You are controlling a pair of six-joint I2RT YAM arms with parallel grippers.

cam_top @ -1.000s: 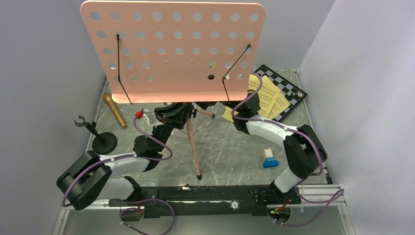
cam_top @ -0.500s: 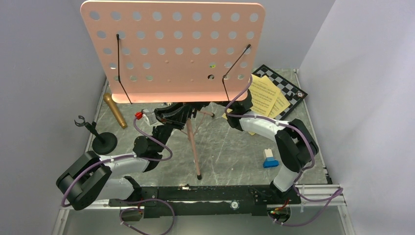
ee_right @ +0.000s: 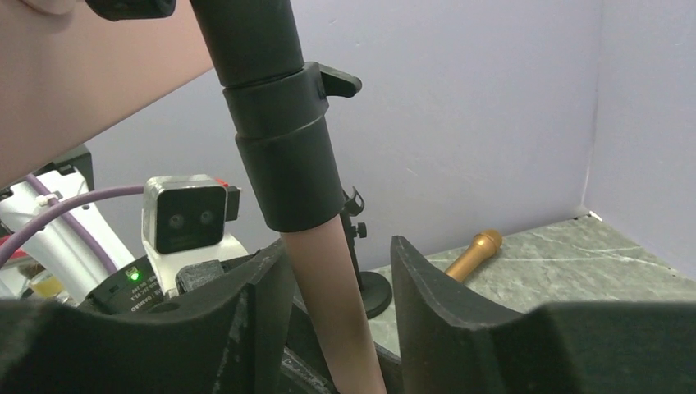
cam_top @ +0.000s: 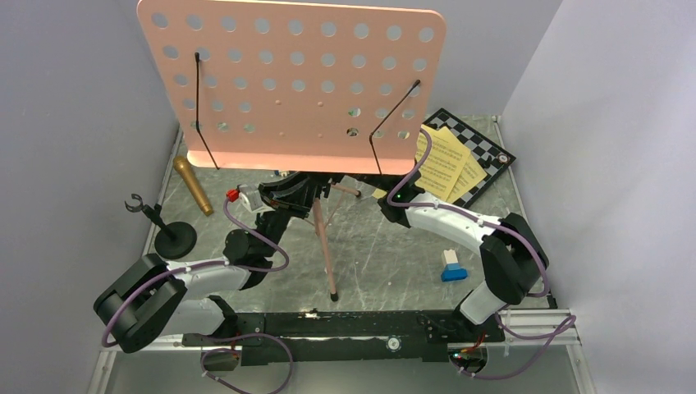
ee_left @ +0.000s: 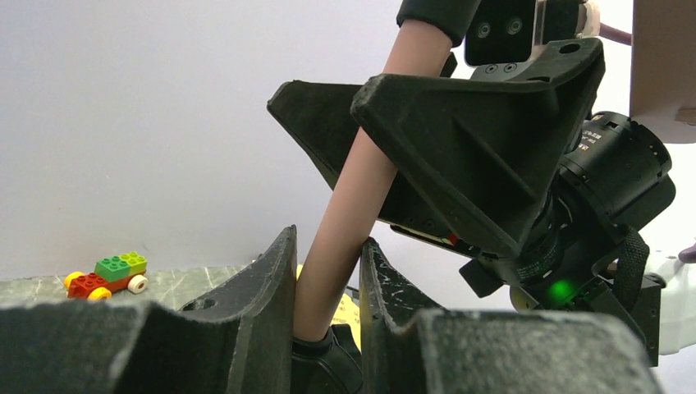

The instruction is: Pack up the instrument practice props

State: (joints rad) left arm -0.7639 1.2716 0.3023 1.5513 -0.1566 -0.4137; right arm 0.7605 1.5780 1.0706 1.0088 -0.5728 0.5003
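Observation:
The pink music stand stands mid-table, and its perforated desk [cam_top: 291, 82] fills the top of the overhead view. My left gripper [cam_top: 308, 189] is shut on the stand's pink pole [ee_left: 353, 197], which both fingers touch in the left wrist view [ee_left: 327, 279]. My right gripper [ee_right: 336, 287] is open around the same pole [ee_right: 328, 312] just below its black collar [ee_right: 283, 156]. The pole touches one finger, with a gap to the other. The gold-brown microphone [cam_top: 192, 185] lies at the far left. The black mic stand [cam_top: 172, 236] is near it. Yellow pages [cam_top: 447, 160] lie at the back right.
The yellow pages rest on a chessboard [cam_top: 486, 146] in the back right corner. A blue and white brick piece [cam_top: 451, 264] sits near the right arm. A small brick car [ee_left: 107, 275] stands by the far wall. Grey walls close in three sides.
My right arm has moved a little left under the desk, by the stand's pole. The desk has shifted slightly. My left gripper has kept its hold.

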